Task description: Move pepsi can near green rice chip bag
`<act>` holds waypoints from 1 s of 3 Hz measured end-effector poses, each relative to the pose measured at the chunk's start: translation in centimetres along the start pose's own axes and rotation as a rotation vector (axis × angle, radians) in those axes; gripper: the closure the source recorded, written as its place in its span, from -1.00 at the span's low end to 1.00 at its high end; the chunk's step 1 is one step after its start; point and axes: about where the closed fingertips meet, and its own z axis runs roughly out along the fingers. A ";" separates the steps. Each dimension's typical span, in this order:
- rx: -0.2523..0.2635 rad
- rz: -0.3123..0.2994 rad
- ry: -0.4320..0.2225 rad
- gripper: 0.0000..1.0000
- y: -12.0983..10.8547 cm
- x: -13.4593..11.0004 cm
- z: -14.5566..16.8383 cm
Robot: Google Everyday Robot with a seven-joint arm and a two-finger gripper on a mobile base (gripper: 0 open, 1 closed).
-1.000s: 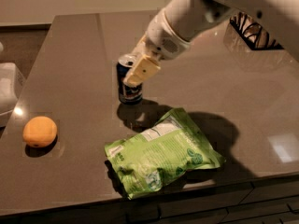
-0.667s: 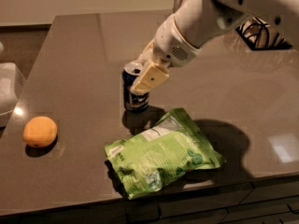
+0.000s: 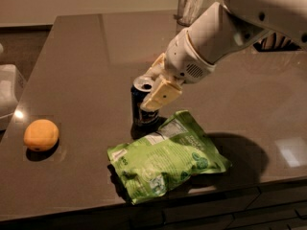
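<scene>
Tabletop (image 3: 72, 56) dark, glossy, carries everything. White robot arm (image 3: 216, 37) reaches in from behind green rice chip bag (image 3: 168, 162), on its right. Bag lies flat, crinkled. Pepsi can (image 3: 140, 111) upright just behind bag's far edge, nearly touching. Gripper (image 3: 149, 92) opening around can's upper half, one tan finger in front, other behind. Orange (image 3: 41, 134) well left of bag.

Advice: set can down level, release gently, lift straight up, avoid nudging bag.

Versus a second ago: can and gripper closer to bag; bag, orange unmoved.
</scene>
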 end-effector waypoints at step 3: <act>0.016 -0.039 0.005 -0.88 2.1 1.0 0.5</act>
